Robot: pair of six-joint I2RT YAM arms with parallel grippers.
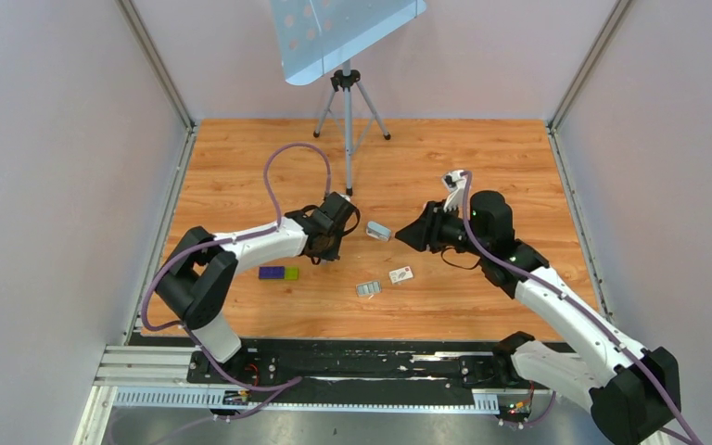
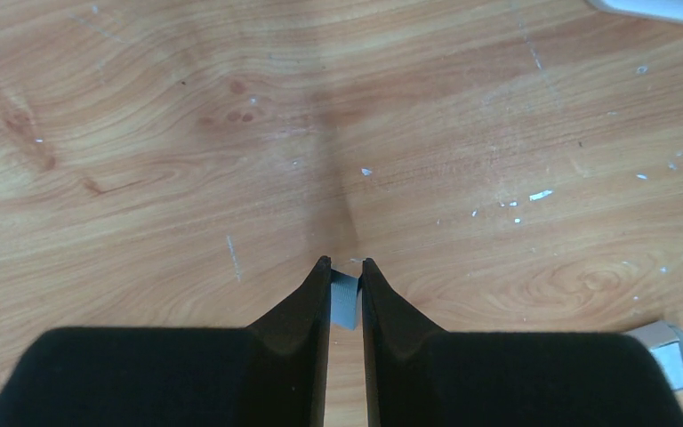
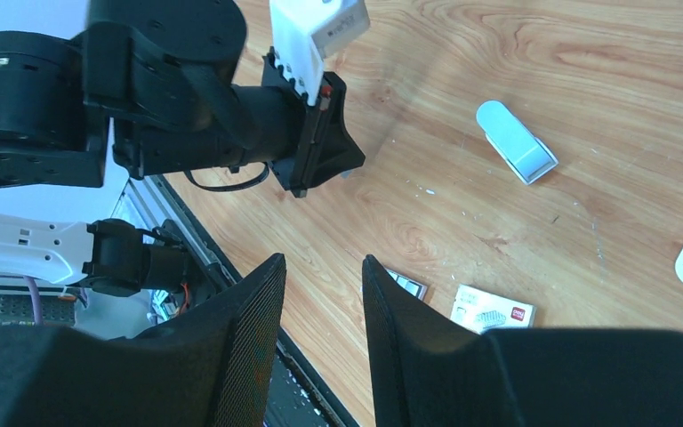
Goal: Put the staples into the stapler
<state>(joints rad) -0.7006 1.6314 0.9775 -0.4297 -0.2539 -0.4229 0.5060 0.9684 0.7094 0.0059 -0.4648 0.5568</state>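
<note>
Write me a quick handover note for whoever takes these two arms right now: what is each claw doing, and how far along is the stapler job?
Left gripper: shut on a small silvery piece, apparently the strip of staples, held just above the table.
Right gripper: open and holding nothing.
Stapler: lies free on the table between the two grippers, and neither touches it.
Small grey box: nearer the arm bases.
Done: staples picked up.
Left: steady the stapler, probably with the right gripper, then slide the strip in and close it. Whether the stapler is open cannot be told.
</note>
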